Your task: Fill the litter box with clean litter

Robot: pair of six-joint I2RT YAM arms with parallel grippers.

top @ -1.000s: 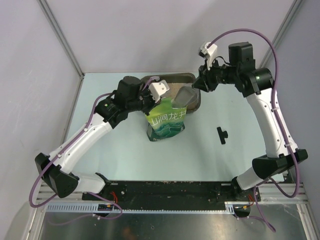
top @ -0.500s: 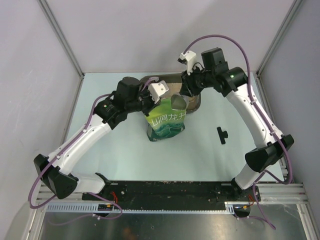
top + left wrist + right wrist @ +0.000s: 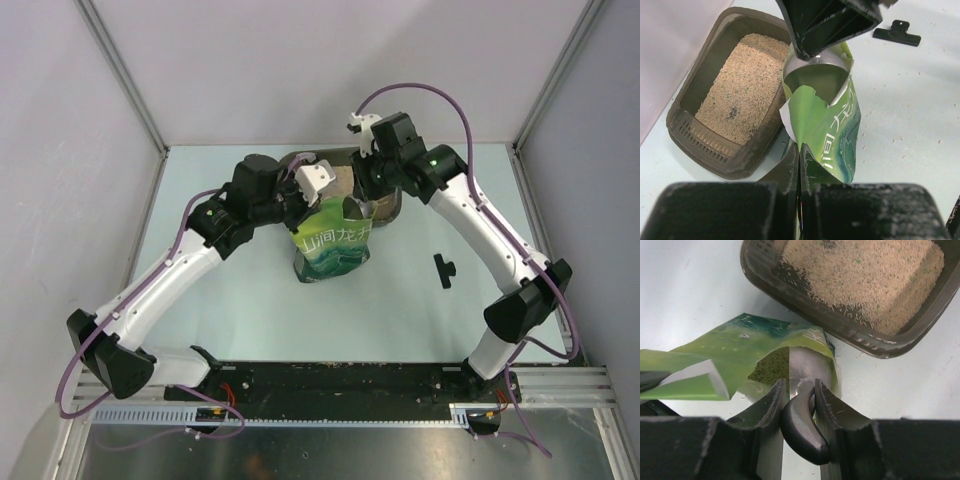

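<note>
Top cam overhead; wrist cams close, sharing litter box

The left gripper pinched the open bag beside the litter box.
Its jaws were closed on the bag's torn rim; beige litter covered the box floor, and a black clip lay on the table.

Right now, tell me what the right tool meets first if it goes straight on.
Likely the bag: the right tool, shut on the scoop, points into its open mouth. Depth inside is unclear.
</note>
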